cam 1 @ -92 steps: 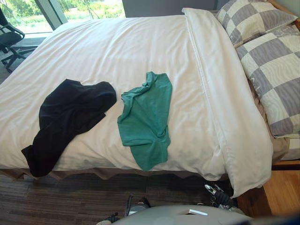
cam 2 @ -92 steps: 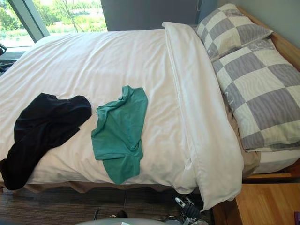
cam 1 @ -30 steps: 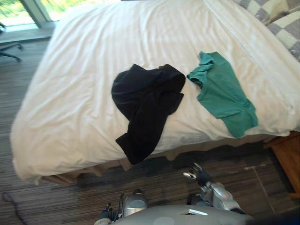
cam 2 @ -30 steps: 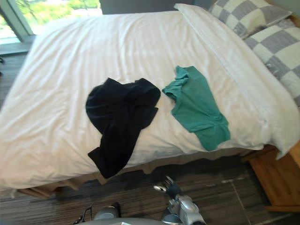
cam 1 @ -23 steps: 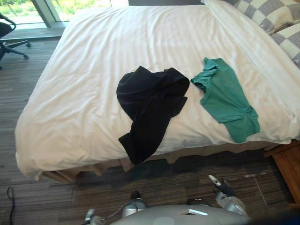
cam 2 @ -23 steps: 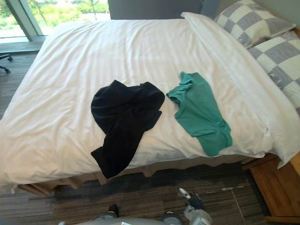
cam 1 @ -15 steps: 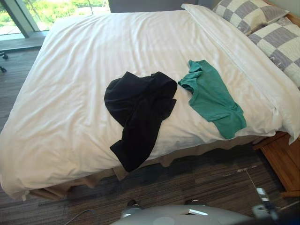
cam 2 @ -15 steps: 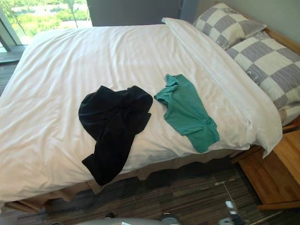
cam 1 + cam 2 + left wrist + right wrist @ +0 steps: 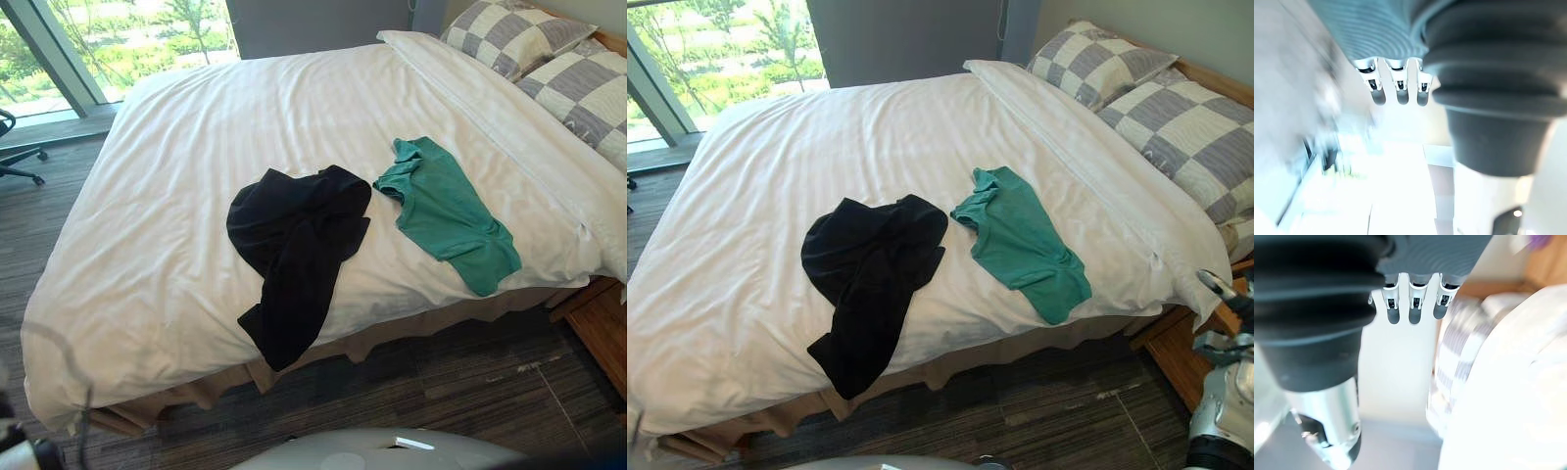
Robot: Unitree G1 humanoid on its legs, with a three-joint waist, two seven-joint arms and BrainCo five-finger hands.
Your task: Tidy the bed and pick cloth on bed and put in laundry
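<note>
A black cloth (image 9: pixel 294 245) lies crumpled on the white duvet (image 9: pixel 176 225), with one end hanging over the bed's near edge. To its right a green cloth (image 9: pixel 446 211) lies spread flat, reaching that same edge. My right hand (image 9: pixel 1223 345) is raised beside the bed's near right corner, apart from both cloths. In its wrist view its fingers (image 9: pixel 1410 308) hang relaxed and hold nothing. My left hand's fingers (image 9: pixel 1398 88) are likewise relaxed and empty, with a bright room past them.
Two grey-and-white checked pillows (image 9: pixel 1176 117) sit at the head of the bed on the right, next to the folded-back duvet edge. A wooden nightstand stands at lower right. An office chair (image 9: pixel 15 157) stands far left by the window. Dark carpet (image 9: pixel 451 382) runs before the bed.
The camera has shifted, so the whole bed sits differently in view. My right hand has risen from the floor area to the right edge. Both cloths lie as before.
</note>
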